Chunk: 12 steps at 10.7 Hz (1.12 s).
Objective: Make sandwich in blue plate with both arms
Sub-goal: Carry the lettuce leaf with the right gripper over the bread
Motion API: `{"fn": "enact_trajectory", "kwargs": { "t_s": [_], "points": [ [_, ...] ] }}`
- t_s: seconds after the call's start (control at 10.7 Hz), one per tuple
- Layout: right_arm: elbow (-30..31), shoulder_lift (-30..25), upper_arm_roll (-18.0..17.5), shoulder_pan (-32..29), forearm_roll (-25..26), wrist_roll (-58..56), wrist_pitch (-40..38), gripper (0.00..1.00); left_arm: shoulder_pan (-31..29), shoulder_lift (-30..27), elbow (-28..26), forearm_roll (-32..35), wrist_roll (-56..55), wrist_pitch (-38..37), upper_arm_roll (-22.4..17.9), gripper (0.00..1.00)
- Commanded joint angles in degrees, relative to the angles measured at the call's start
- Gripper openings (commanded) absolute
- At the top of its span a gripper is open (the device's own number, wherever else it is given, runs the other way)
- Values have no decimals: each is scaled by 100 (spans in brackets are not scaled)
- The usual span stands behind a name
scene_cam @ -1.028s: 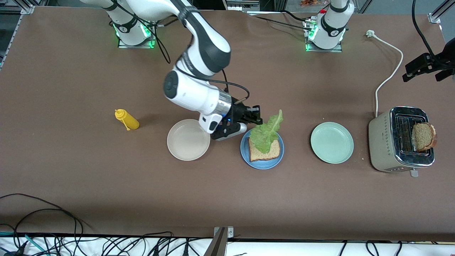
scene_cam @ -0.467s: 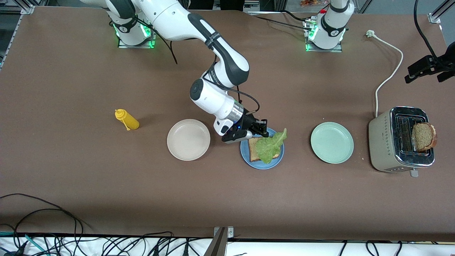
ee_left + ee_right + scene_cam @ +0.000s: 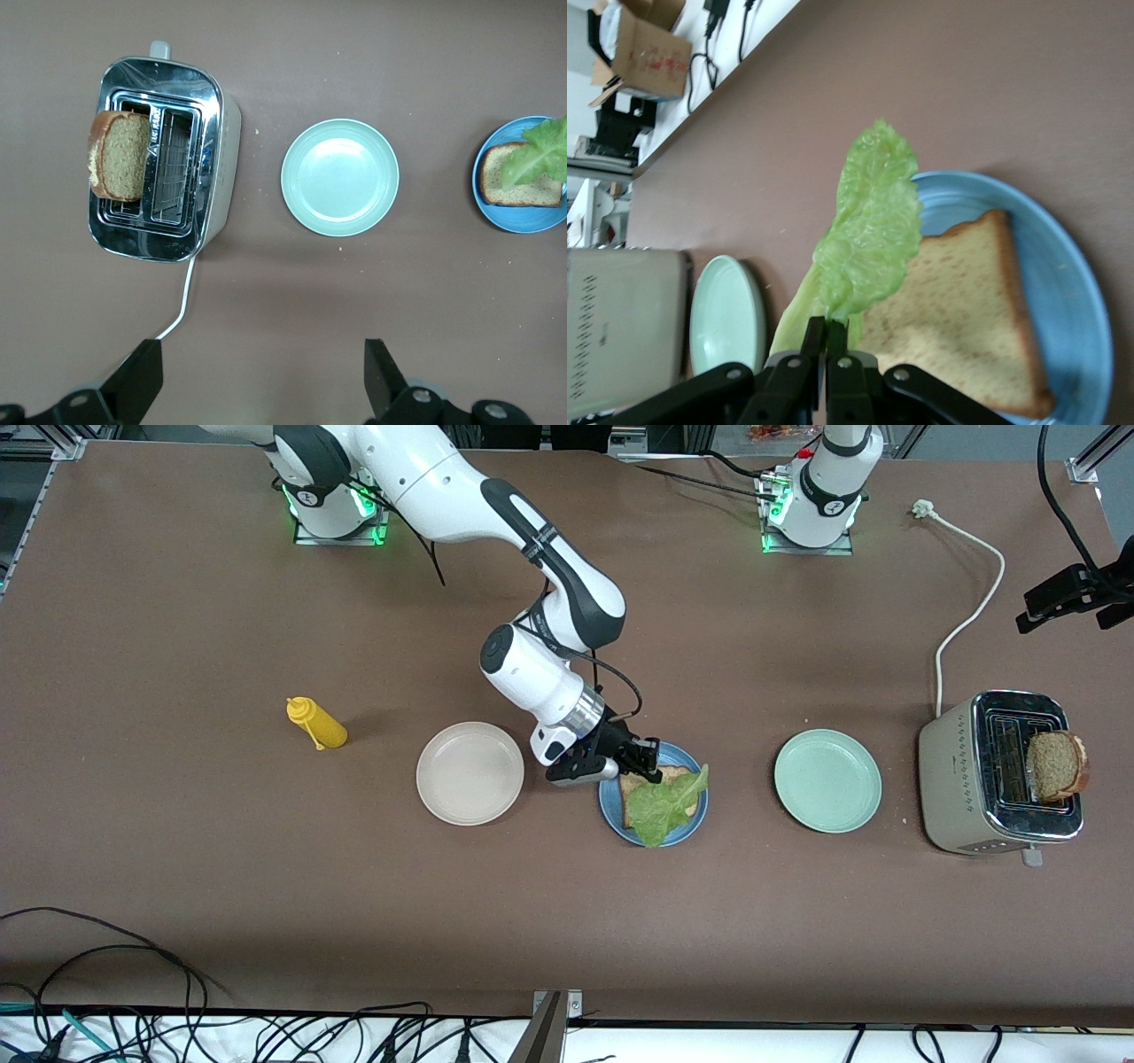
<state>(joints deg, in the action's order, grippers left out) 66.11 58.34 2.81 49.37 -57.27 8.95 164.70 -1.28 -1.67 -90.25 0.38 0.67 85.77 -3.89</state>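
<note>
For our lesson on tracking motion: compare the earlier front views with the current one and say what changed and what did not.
The right gripper, shut on the lettuce leaf, came down toward the blue plate, laying the leaf over the bread slice. It has not let go. The left gripper stays open above the table; toaster, other plates and yellow bottle stayed put.

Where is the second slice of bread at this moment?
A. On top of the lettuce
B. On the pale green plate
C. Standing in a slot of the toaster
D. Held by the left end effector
C: the second bread slice stands up out of a slot of the toaster, while the pale green plate holds nothing and the lettuce has no bread on it.
</note>
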Motion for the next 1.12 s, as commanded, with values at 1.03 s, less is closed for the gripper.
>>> {"fn": "enact_trajectory", "kwargs": {
  "t_s": [1.03],
  "points": [
    [-283, 432, -352, -68, -91, -34, 625, 0, -241, 132, 166, 6, -14, -131, 29, 100]
  ]
}}
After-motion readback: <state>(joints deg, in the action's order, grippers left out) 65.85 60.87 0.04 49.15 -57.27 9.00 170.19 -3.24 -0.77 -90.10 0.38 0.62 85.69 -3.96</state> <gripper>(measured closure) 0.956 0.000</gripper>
